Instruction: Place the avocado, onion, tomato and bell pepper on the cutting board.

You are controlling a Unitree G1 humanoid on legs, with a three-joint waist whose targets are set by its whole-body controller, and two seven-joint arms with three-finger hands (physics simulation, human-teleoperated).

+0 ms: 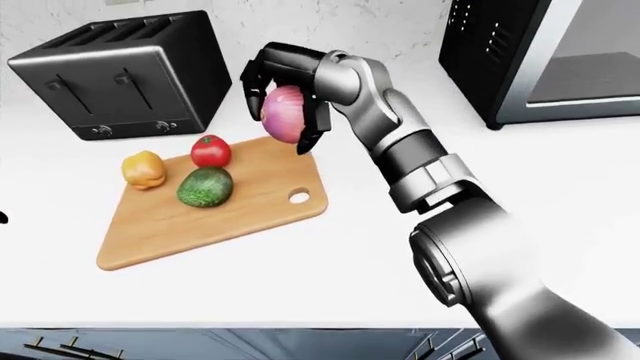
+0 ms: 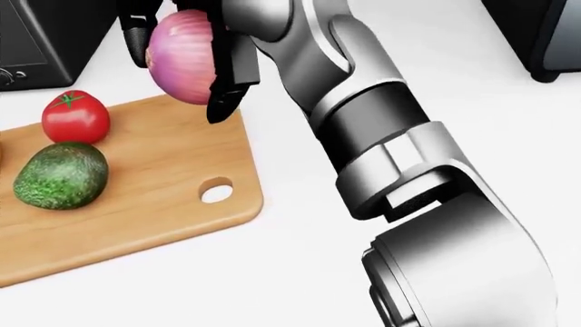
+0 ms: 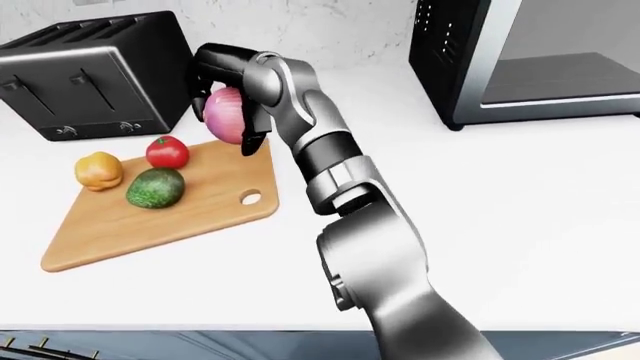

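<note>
Left-eye view shows the right hand reaching in from the lower right of the frame, its black fingers closed round a red onion held above the upper right corner of the wooden cutting board, clear of its surface. On the board, left of centre in the frame, lie the green avocado, the red tomato just above it, and the yellow bell pepper to the left at the board's edge. The board rests on a white counter. A black toaster stands in the upper left of the frame, and a dark oven-like appliance fills the upper right. The left hand does not show in any view.
</note>
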